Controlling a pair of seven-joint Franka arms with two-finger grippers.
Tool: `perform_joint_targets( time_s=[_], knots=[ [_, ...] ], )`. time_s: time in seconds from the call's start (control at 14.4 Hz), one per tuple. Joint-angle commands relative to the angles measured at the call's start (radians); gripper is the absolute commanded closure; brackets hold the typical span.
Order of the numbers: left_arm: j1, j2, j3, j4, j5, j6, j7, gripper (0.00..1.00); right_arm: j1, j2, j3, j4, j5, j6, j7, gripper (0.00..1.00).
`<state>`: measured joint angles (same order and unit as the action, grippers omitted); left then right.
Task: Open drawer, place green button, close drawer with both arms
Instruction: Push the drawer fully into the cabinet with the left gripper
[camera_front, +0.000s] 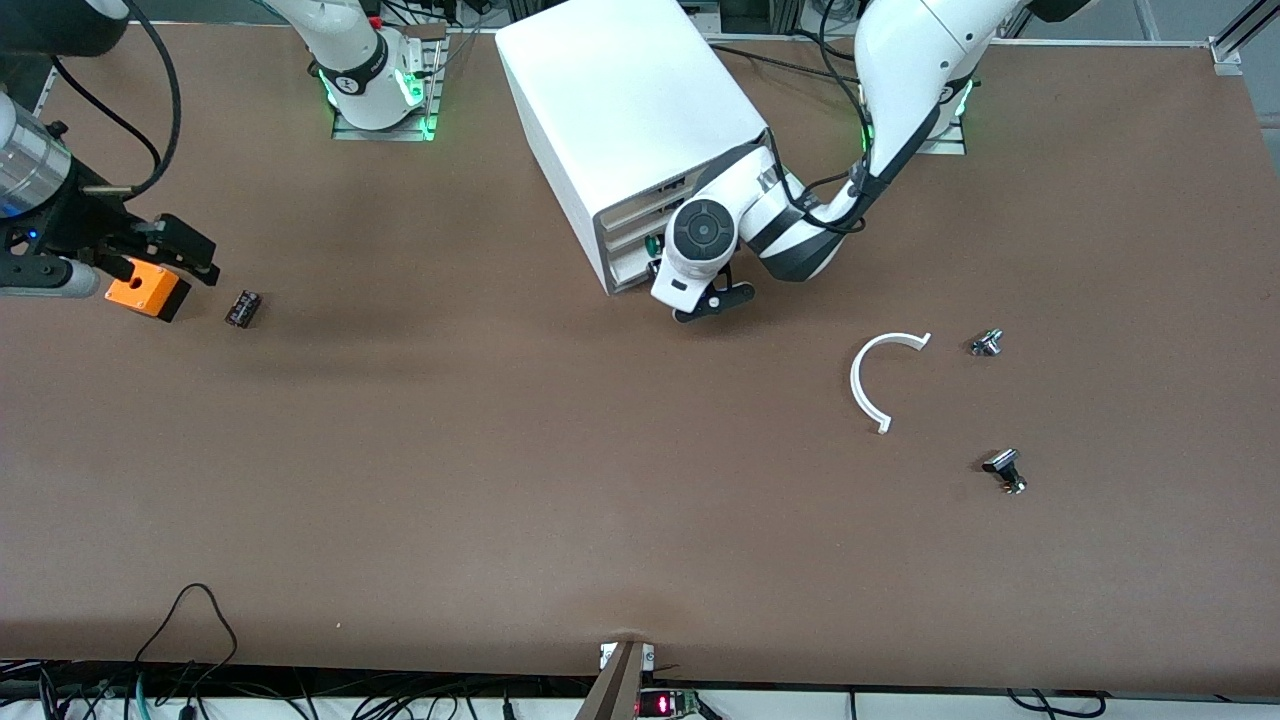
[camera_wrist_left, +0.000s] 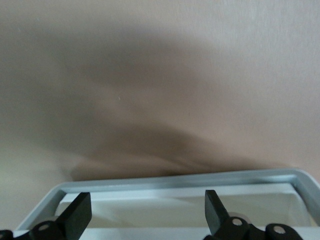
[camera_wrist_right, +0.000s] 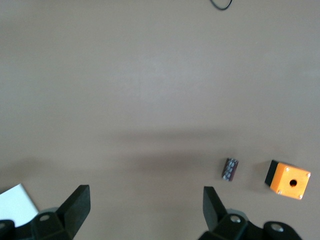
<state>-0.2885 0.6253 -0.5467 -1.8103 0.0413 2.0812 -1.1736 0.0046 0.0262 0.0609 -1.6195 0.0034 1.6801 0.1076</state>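
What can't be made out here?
- Button: in the front view, only a green speck at the cabinet front; the left arm hides the rest.
- Drawer interior: in the left wrist view, cut off by the bottom edge below the open left gripper.
- Small dark part beside the orange box: too small to identify in either the front or the right wrist view, where the open right gripper moves above the table.

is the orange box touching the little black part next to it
Apart. In the right wrist view, bare table shows between the orange box and the small black part.
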Motion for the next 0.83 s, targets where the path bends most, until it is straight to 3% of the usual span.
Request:
perform_joint_targets(
  time_s=[0.0,0.42,0.76],
  knots=[
    [-0.02,-0.001,-0.005,0.002,-0.021,-0.042,-0.011,0.0,-0.022,-0.003,0.016,0.041,0.026,-0.046,-0.009,0.0],
    [-0.034,-0.001,-0.004,0.009,-0.077,-0.046,-0.009,0.0,-0.022,0.009,0.017,0.041,0.023,-0.034,-0.008,0.0],
    [0.037,-0.035,0.019,0.074,-0.035,-0.075,0.009,0.0,-0.014,0.029,0.019,0.058,0.026,-0.017,0.009,0.0]
  ],
)
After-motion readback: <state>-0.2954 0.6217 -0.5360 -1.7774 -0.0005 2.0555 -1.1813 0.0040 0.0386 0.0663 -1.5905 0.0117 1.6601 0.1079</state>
